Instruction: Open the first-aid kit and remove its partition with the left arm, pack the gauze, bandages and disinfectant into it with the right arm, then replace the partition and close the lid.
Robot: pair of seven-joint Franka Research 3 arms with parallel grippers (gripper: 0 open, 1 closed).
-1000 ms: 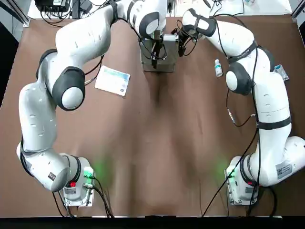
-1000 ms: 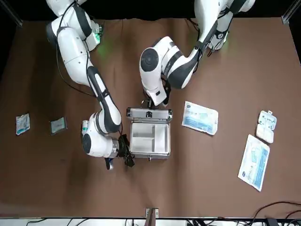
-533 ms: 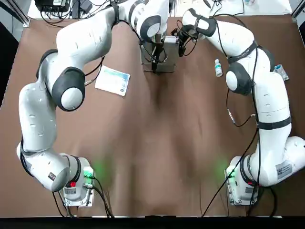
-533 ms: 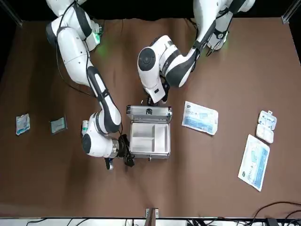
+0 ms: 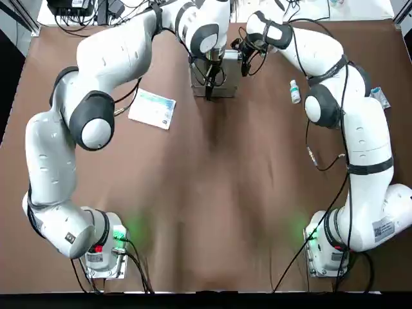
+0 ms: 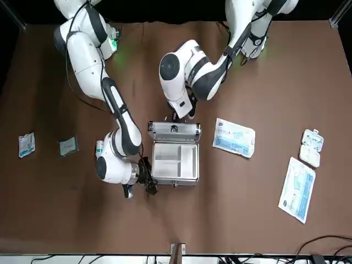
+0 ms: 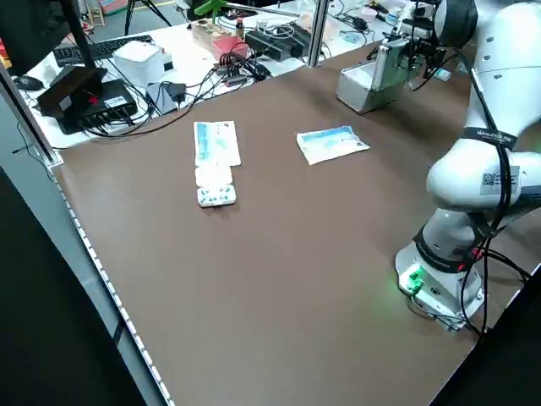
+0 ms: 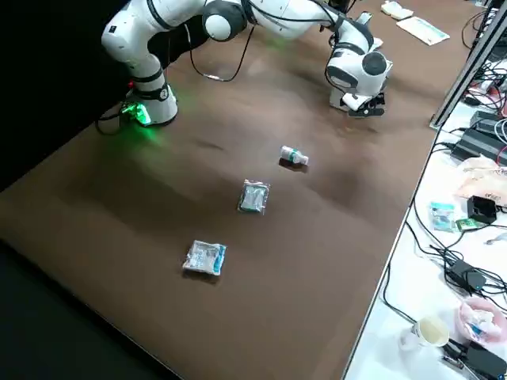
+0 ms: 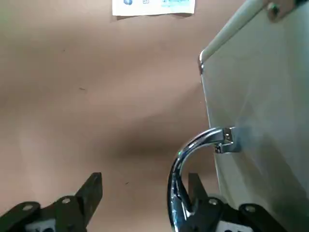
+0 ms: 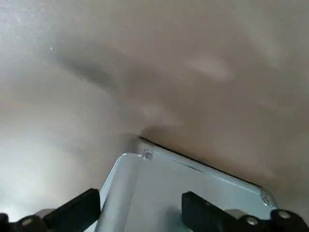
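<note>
First-aid kit (image 6: 175,159): open, centre of front view; lid (image 6: 174,131) raised upright. Left claw (image 9: 140,203): fingers spread wide, one beside the lid's wire handle (image 9: 193,159). Right claw (image 10: 140,210): wide, astride the case wall. Disinfectant (image 5: 295,91): upper right of top view. Brown desk (image 5: 212,193). Cluttered side bench (image 7: 169,51), cables.

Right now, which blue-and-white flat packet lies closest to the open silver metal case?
The wide blue-printed white packet beside the open silver metal case; the long narrow packet lies farther away.
</note>
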